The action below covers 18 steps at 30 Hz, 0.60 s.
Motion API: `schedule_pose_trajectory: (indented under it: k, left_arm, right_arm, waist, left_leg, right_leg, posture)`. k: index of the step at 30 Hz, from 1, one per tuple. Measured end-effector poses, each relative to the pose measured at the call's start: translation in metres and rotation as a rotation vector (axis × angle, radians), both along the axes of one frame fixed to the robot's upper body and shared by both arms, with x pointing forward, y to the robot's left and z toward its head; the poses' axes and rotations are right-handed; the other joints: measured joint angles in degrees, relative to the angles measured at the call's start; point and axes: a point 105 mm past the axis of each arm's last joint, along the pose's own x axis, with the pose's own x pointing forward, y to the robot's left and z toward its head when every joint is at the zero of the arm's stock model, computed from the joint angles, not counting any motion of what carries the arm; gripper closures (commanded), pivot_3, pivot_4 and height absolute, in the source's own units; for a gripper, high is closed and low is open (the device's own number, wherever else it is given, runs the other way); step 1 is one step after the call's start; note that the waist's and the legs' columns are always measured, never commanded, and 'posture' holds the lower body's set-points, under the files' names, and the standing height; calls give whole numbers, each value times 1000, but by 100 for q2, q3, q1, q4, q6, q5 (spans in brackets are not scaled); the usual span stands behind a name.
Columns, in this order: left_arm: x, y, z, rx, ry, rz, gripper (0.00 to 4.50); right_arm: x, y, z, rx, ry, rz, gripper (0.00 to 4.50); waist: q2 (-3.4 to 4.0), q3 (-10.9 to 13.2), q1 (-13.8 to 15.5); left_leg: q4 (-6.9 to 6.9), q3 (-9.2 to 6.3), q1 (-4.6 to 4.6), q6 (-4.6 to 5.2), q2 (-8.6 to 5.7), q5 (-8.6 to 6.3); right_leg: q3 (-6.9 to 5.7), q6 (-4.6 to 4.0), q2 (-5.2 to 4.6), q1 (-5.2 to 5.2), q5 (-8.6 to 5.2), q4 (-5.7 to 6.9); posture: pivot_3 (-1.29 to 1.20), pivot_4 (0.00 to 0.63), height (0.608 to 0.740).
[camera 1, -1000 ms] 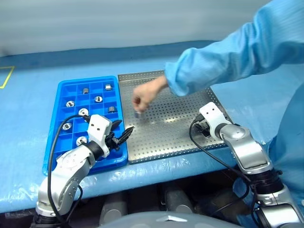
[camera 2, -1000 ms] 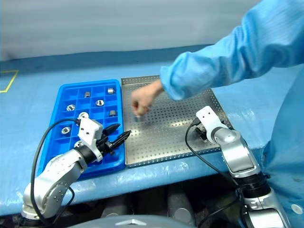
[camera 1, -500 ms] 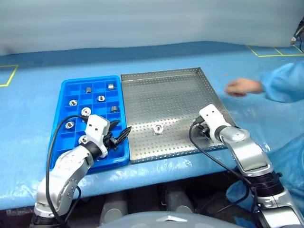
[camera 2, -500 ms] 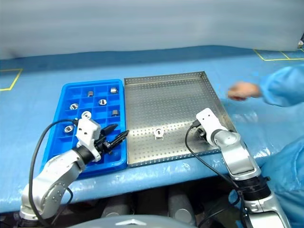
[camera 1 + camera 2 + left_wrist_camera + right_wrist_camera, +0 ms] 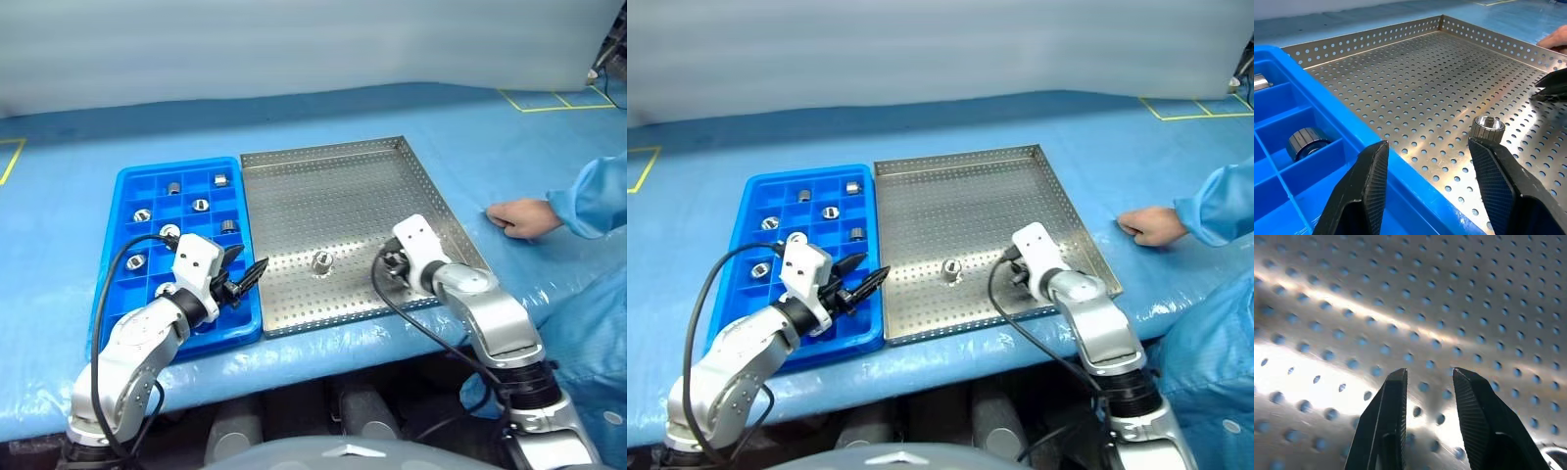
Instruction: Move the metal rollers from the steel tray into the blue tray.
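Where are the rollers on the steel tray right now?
One metal roller stands on the steel tray, toward its near edge, between the left hand and the right hand; another is close by the right hand.

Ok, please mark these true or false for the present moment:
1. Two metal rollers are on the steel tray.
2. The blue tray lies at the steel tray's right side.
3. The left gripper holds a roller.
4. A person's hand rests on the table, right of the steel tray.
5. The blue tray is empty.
1. True: two metal rollers are on the steel tray.
2. False: the blue tray lies at its left side, against it.
3. False: the left gripper is open and empty, over the blue tray's edge.
4. True: the person's hand lies on the blue table cover there.
5. False: several rollers sit in its compartments.
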Motion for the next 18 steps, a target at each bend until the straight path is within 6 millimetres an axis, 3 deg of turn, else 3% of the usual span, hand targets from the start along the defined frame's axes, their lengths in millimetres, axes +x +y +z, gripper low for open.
schedule_pose_trajectory:
  k: [2, 5, 8, 18]
  left_arm:
    - [0, 2, 0, 5, 0, 4, 1692]
    - [1, 5, 1, 10, -2, 13, 1692]
    - [0, 8, 0, 17, -1, 24, 1692]
    - [-1, 15, -4, 22, 15, 64, 1692]
  right_arm:
    - [0, 27, 23, 110, -52, 100, 2978]
    - [-3, 53, 40, 217, -81, 187, 2400]
    - [-7, 64, 31, 225, -40, 222, 1467]
    - [-11, 78, -6, 231, 94, 230, 1467]
  waist:
    - [-1, 0, 0]
    - [-2, 0, 18]
    - [-2, 0, 57]
    - [-1, 0, 66]
  left_leg:
    - [0, -4, 1, 0, 0, 0]
    - [0, -7, -2, 0, 0, 0]
    - [0, -2, -7, 0, -3, 0]
    - [-1, -1, -3, 0, -1, 0]
  right_leg:
    - [-3, 0, 1, 2, 0, 1]
    - [-4, 0, 0, 4, 0, -2]
    - [-3, 0, -7, 3, 1, -7]
    - [-3, 0, -5, 1, 1, -2]
  posture:
    - [-93, 150, 740]
    - [-86, 150, 740]
    - [-62, 150, 740]
    - [-52, 150, 740]
